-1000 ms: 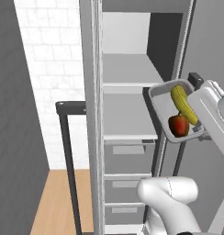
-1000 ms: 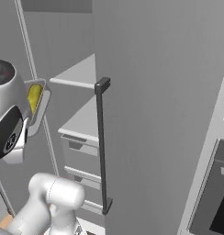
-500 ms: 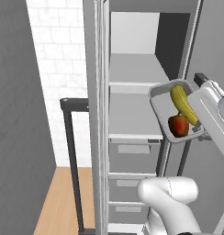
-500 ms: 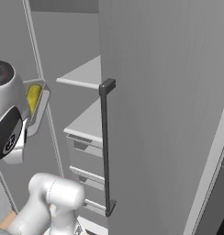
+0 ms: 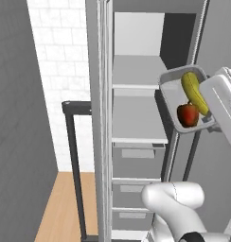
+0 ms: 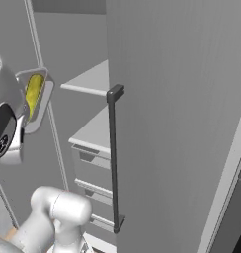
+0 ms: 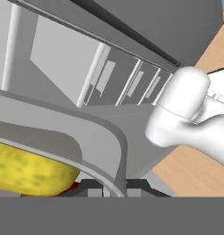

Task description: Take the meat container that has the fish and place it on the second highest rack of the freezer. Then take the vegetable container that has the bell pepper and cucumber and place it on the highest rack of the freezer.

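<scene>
Ahead of me a tall grey cabinet stands open, with flat shelves above and closed drawers stacked below. To my left a white tiled wall runs back behind a dark grey panel, and a pale wooden floor lies at its foot. A door edge there carries a long dark vertical handle. On my right, a broad grey door bears another dark bar handle.

A grey vegetable container, tipped on edge, holds a yellow cucumber and red bell pepper.
</scene>
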